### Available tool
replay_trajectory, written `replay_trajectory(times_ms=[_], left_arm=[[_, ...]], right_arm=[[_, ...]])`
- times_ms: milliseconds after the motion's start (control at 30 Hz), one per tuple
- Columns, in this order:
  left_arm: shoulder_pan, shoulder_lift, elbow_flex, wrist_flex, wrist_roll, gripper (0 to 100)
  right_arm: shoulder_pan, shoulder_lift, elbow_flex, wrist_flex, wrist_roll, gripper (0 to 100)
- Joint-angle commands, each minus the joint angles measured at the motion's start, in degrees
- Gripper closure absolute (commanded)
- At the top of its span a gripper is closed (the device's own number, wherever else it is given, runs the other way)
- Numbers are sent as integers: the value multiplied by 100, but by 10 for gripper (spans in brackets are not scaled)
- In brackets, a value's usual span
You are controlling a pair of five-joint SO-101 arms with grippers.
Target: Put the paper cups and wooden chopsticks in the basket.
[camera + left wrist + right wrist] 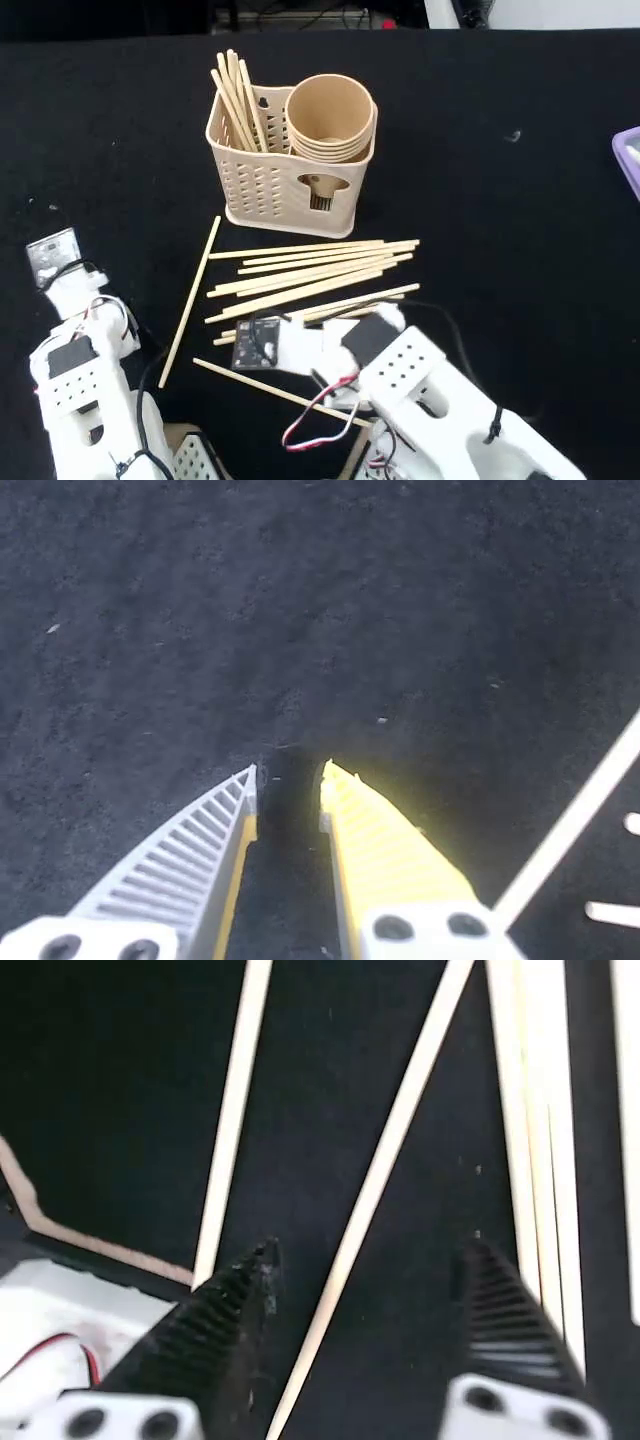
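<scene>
The right hand is spread wide, its two dark fingers well apart and low over the black surface, gripping nothing. One slanting chopstick runs through the gap between them; whether either finger touches it cannot be told. Another stick passes just beside one fingertip, and a tight bundle lies along the other. The left hand is nearly together, only a narrow slit between its grey and yellow fingers, and it holds nothing; bare cloth lies beneath it, with a pale stick off to one side, cut off by the frame edge. From above, the loose chopsticks lie fanned in front of the basket, the right arm's wrist covering the nearest ends. A lone chopstick slants toward the left arm, and a further one disappears under the right arm's wires. The basket stands upright: stacked paper cups fill one compartment, and several upright chopsticks lean in the other. A purple object is cut off at the edge and cannot be identified.
</scene>
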Motion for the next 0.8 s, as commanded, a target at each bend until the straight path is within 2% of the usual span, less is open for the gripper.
replay_trajectory(times_ms=[0, 200, 333, 500, 700, 767], left_arm=[[-523, -35, -409, -97, 114, 887], [-716, -62, -453, -105, 123, 887], [-954, -88, -532, -114, 202, 887], [-1437, -44, -611, -264, 853, 887], [-1429, -53, -593, -264, 844, 887], [-1429, -70, -585, -264, 844, 887]], right_arm=[[-378, -127, 31, -141, -123, 645], [-993, -127, 312, -554, -141, 641], [-1002, -127, 681, -1125, -413, 640], [-1002, -127, 1007, -1565, -448, 640], [-1002, -136, 998, -1626, -475, 640], [-993, -154, 708, -1459, -730, 640]])
